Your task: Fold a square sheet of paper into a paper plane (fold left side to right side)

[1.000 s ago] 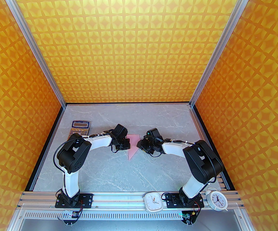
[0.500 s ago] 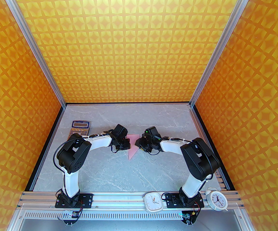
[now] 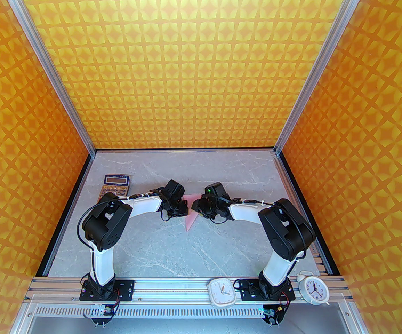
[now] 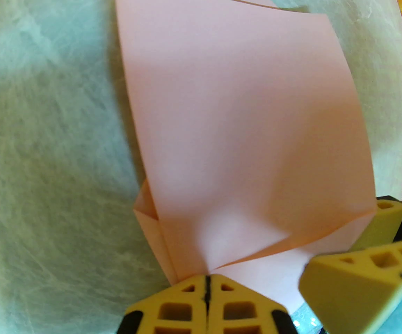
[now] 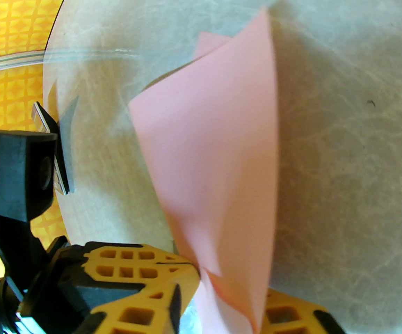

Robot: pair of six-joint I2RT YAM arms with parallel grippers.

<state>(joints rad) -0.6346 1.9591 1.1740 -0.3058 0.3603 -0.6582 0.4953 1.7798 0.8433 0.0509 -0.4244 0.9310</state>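
The grey marbled bench (image 3: pixel 222 249) is carrying a job that is looking roughly midway. The thin pale-pink square sheet of paper (image 3: pixel 190 223) is lying at the middle of the bench, between the black-and-white left arm (image 3: pixel 100 228) and the matching right arm (image 3: pixel 284 228). Its near end is already narrowing to a point with small creased flaps, so the early corner folds seem done. One broad layer is arching up off the layer beneath, so the side-over-side fold is looking begun but not flattened. Pressing that crease and shaping wings seem to be waiting, and the paper is not yet looking like a slim dart. The left tool (image 4: pixel 208 285) is resting with its yellow fingers (image 4: pixel 195 299) pressed together at the sheet's near edge, seemingly pinning it. The right tool (image 5: pixel 232 287) is standing with a finger on either side of the raised layer; whether it is nipping the paper I cannot tell. Counting: one bench, two arms, one pink sheet, one orange-keyed calculator (image 3: pixel 115 186) lying well apart at the far left. Two white clocks, a squarish one (image 3: pixel 222 292) and a round alarm one (image 3: pixel 313 289), are sitting on the near aluminium rail (image 3: pixel 169 285).
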